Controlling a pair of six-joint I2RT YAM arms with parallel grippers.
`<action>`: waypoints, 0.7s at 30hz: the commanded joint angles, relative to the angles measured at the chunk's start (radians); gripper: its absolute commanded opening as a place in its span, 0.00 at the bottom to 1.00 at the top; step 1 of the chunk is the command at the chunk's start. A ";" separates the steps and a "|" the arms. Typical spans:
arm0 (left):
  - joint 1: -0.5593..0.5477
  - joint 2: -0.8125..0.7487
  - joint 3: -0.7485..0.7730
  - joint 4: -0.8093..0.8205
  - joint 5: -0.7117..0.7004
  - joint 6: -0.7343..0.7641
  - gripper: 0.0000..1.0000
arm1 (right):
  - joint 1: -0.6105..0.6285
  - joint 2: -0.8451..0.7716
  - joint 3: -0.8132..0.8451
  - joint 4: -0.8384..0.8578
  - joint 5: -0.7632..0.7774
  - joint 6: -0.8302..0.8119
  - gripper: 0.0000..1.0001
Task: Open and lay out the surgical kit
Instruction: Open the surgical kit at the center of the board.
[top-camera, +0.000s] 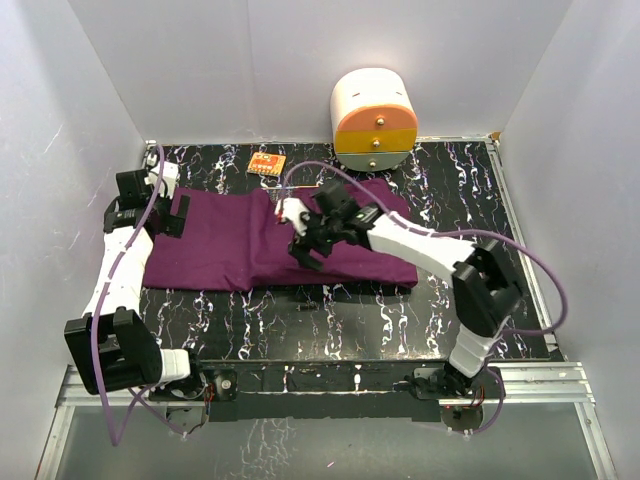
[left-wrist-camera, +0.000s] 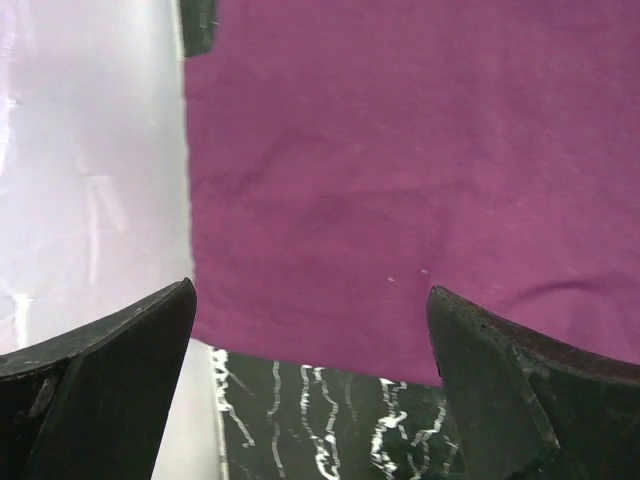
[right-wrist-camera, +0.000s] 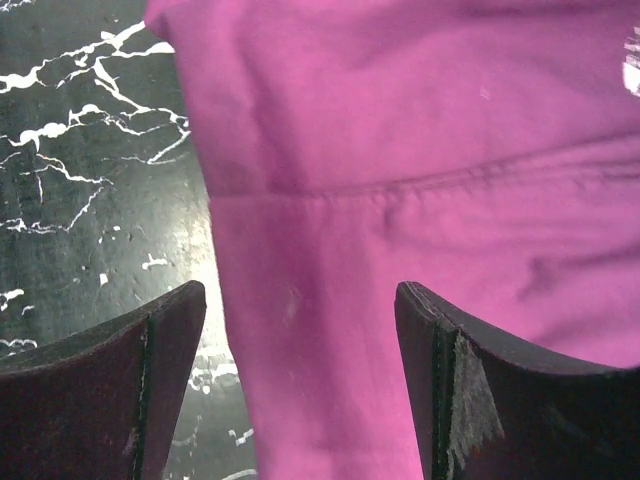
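We're barely started: left claw (left-wrist-camera: 311, 290) and right claw (right-wrist-camera: 300, 290) both gape empty, purple cloth (top-camera: 220, 245) beneath them folded, nothing laid out.

Purple cloth (top-camera: 220, 250) spread flat, right half perhaps folded.
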 joint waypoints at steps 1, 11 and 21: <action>0.002 -0.025 0.016 -0.073 0.154 -0.095 0.98 | 0.071 0.085 0.089 -0.003 0.061 -0.032 0.74; 0.002 -0.072 -0.029 -0.046 0.201 -0.112 0.99 | 0.097 0.157 0.163 -0.059 0.056 -0.024 0.44; 0.002 -0.110 -0.064 -0.032 0.220 -0.110 0.98 | 0.092 0.151 0.197 -0.106 -0.003 -0.018 0.24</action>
